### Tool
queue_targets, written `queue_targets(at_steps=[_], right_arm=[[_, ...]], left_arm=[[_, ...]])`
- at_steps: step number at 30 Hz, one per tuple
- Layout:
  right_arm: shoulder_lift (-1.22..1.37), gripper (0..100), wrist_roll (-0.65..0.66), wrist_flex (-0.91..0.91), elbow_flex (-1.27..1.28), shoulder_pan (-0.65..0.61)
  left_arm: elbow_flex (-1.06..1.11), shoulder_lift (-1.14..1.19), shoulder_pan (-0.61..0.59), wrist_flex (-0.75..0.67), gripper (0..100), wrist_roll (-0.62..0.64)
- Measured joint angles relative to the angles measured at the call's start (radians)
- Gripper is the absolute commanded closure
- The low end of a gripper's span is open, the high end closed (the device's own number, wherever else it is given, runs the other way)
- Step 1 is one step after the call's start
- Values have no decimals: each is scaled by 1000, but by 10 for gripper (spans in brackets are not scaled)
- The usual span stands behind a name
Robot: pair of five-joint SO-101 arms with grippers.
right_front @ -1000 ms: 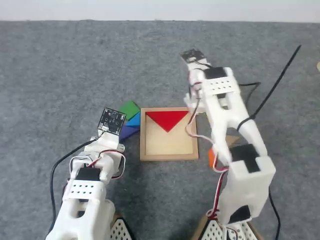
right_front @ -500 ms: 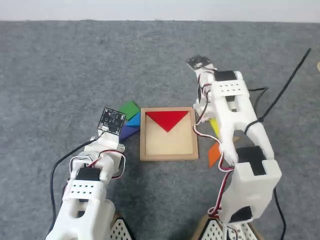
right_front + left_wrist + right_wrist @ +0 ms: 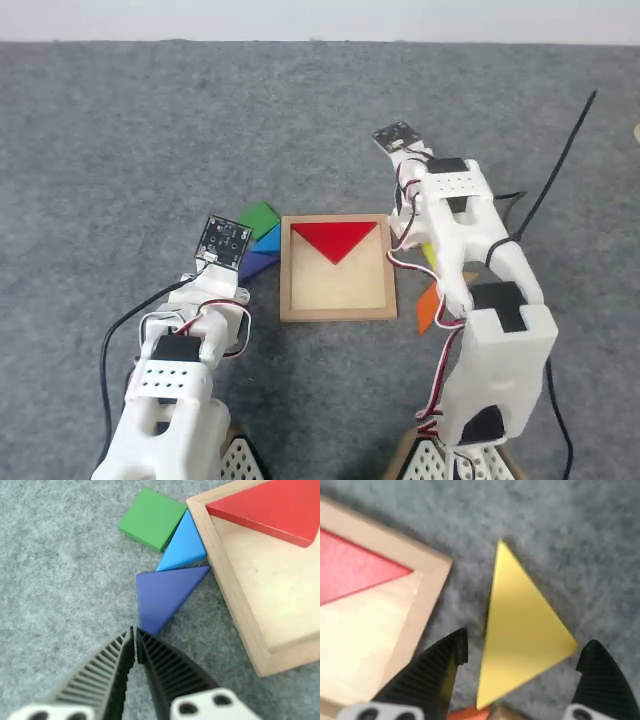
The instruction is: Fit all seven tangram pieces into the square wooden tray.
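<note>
Just off the right rim of the tray [image 3: 337, 315] the yellow triangle [image 3: 520, 630] lies flat on the mat [image 3: 150, 130], the right gripper [image 3: 526, 652] over it with jaws spread wide to either side, holding nothing. It looks light, stiff, thin and slick-faced, so I would pinch it low, long edge to opposite corner, lest the slanted sides squirt it out. Left of the tray the left gripper [image 3: 134, 635] is closed and empty, its tip at the dark blue triangle [image 3: 165, 595]
</note>
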Motion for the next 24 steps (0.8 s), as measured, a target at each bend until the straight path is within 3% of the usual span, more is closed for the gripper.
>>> queue_targets(at_steps=[19, 24], right_arm=[[68, 646, 6, 11, -46, 21], [98, 584, 5, 54, -92, 21]], left_arm=[[0, 0, 0, 0, 986, 0], [0, 0, 0, 0, 986, 0]])
